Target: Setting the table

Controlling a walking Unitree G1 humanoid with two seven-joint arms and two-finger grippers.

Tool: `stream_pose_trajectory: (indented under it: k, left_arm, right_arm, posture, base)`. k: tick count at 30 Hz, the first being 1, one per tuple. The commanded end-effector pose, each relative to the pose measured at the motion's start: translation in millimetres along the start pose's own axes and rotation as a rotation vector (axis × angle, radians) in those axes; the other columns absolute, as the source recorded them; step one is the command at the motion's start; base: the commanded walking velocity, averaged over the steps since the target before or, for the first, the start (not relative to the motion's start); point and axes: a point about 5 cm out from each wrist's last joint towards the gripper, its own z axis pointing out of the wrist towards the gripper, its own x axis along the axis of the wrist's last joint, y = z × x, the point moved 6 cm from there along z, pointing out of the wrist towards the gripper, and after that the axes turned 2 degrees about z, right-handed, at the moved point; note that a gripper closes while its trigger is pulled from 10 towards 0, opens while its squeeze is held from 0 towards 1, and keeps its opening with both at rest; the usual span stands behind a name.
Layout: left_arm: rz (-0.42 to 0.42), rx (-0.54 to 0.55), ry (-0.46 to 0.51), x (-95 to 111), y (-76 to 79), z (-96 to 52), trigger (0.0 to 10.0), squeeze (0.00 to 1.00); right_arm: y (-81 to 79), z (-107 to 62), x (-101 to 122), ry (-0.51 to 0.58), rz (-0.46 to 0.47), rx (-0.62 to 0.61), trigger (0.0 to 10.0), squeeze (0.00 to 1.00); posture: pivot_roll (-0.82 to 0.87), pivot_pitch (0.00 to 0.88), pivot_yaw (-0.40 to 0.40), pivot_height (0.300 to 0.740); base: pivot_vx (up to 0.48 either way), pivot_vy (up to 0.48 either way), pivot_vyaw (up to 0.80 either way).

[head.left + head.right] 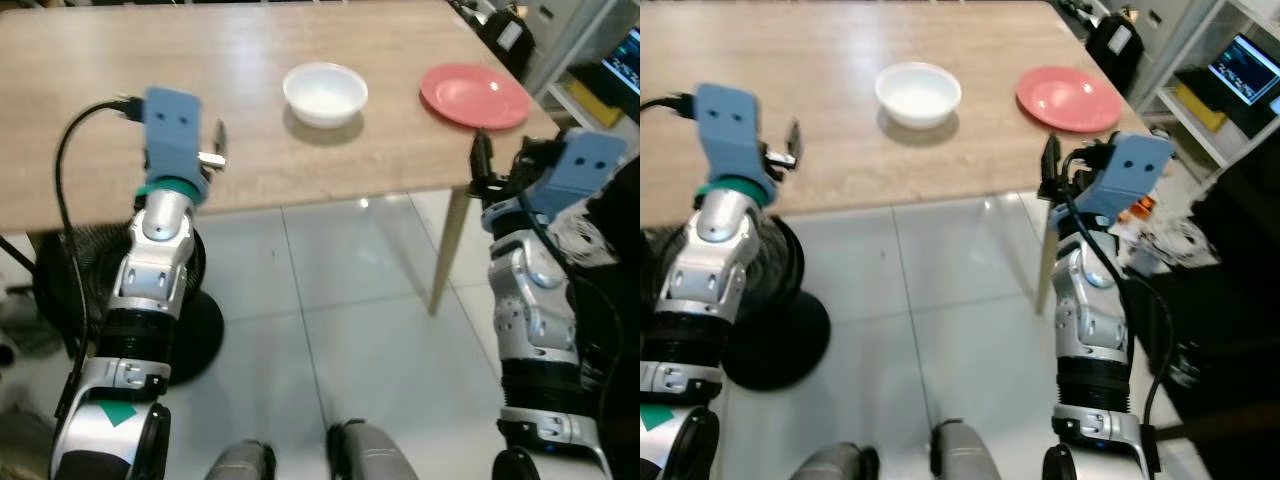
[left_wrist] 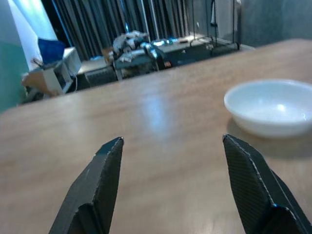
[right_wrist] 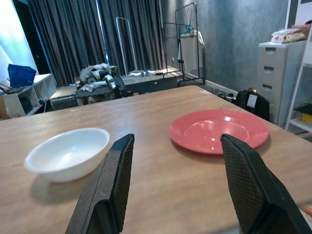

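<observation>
Resting on the wooden surface (image 1: 250,100) were the two things for the setting: a white bowl (image 1: 325,92) near the middle and a red plate (image 1: 474,95) to its right, close to the surface's right front corner. The two stood apart, with bare wood between them. The bowl was plain, round and glossy, with nothing in it; the plate was shallow, with a raised rim, and nothing lay on it.

The left gripper (image 2: 170,187) hovered over the near edge of the surface, left of the bowl and well apart from it, its black fingers (image 2: 95,187) spread wide with nothing between them. The right gripper (image 3: 175,183) was held at the right front corner, just short of the plate, its fingers (image 3: 248,187) likewise spread and holding nothing.

A black fan (image 1: 60,285) stood on the grey tiled floor (image 1: 330,340) under the left side of the surface. Beyond the right corner lay a black bag (image 1: 1115,45) and a white shelf (image 1: 1230,85). Dark curtains (image 3: 97,39), a clothes rack (image 3: 187,41) and a grey drawer unit (image 3: 280,78) stood at the far side of the room.
</observation>
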Motion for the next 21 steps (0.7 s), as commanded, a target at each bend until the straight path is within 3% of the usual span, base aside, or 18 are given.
stream_pose_trajectory:
  k: [1,21]
  left_arm:
    - [0.017,-0.004,-0.016,-5.1,-0.7,-0.6,10.0,0.0]
    - [0.021,-0.03,-0.02,-5.6,3.8,0.0,10.0,0.0]
  right_arm:
    - [2.3,-0.4,0.9,0.007,-0.001,-0.011,10.0,0.0]
    - [3.2,0.8,1.7,0.014,-0.016,-0.016,10.0,0.0]
  posture:
    - [0.06,0.005,0.014,0.74]
    - [0.06,0.0,0.018,0.74]
  base:
    - [0.446,0.0,0.0]
    - [0.41,0.0,0.0]
